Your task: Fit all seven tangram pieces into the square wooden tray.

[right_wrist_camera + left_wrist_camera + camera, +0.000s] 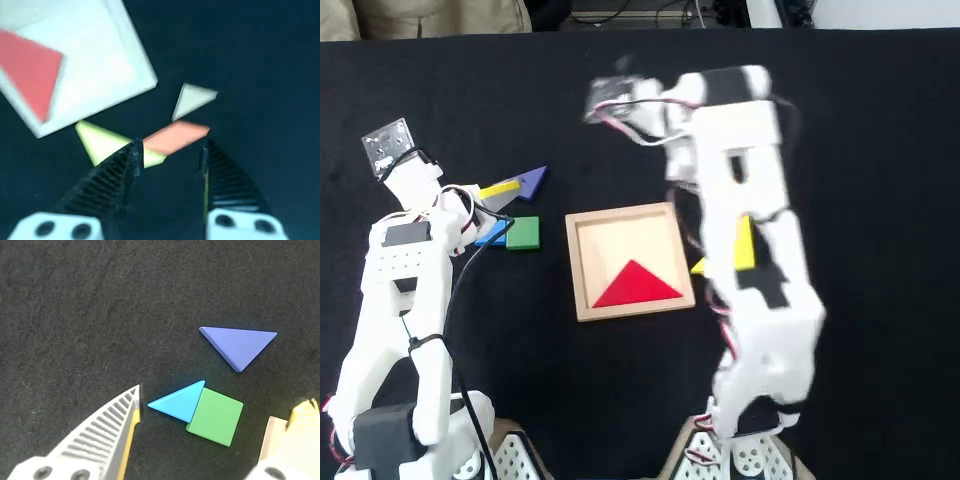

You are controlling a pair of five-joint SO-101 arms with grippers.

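The square wooden tray [582,268] lies mid-table with a red triangle [636,285] inside it. Left of the tray are a purple triangle [240,345], a light blue triangle [180,401] and a green square [216,416]; the blue triangle and the square touch. My left gripper [223,396] hangs open above these two, holding nothing. Right of the tray lie a yellow triangle [105,142], an orange parallelogram [175,136] and a pale triangle [192,99]. My right gripper [170,150] is half open just above the parallelogram. In the high view the right arm [750,200] covers most of these pieces.
The table is a black cloth [880,200] with free room at the far right and along the back. The tray's corner [272,437] lies close to the left gripper's yellow finger. Both arm bases stand at the front edge.
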